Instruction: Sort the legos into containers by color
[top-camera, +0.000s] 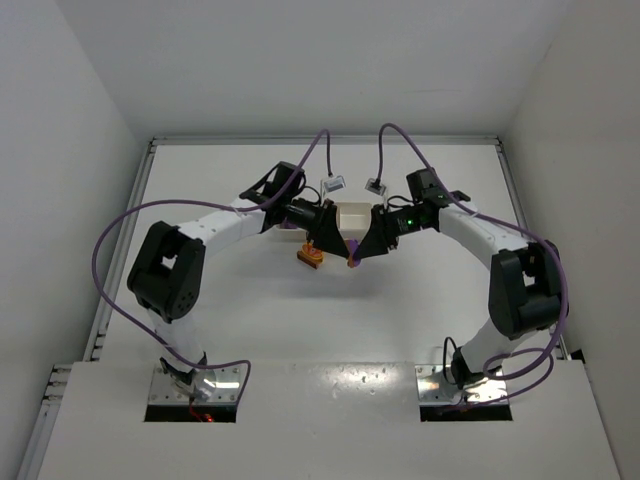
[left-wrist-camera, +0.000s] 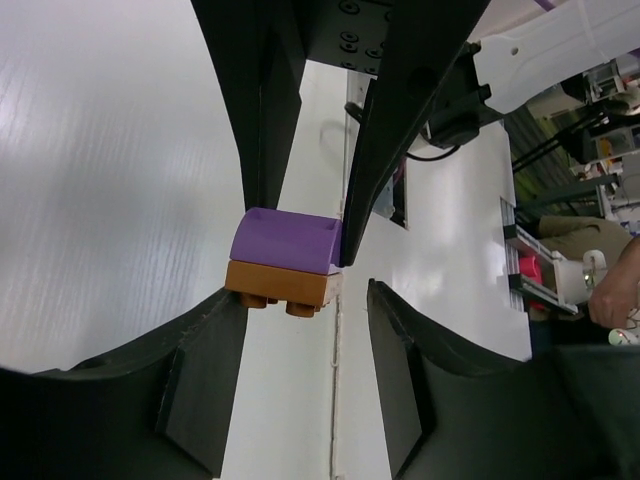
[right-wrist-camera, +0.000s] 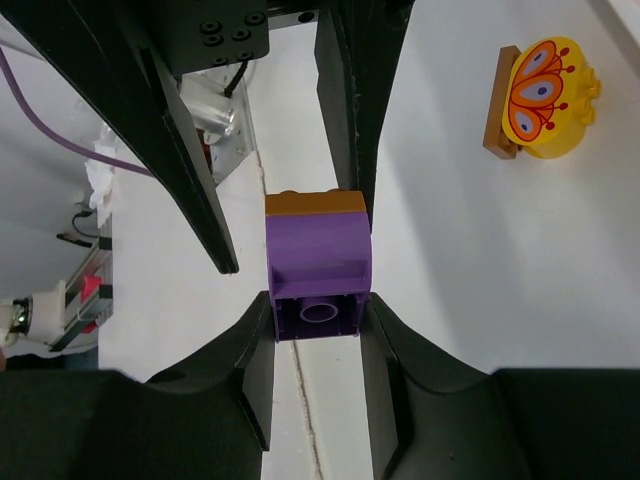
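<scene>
Purple-on-brown lego stack (right-wrist-camera: 317, 262) between right gripper (right-wrist-camera: 318, 300) fingers, table edge distant.

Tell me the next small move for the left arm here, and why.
Probably close the left gripper on the brown brick. The right gripper already clamps the purple brick stacked on it, while the left fingers sit open on either side of the brown one. A grip on each colour should let the arms pull them apart.
</scene>
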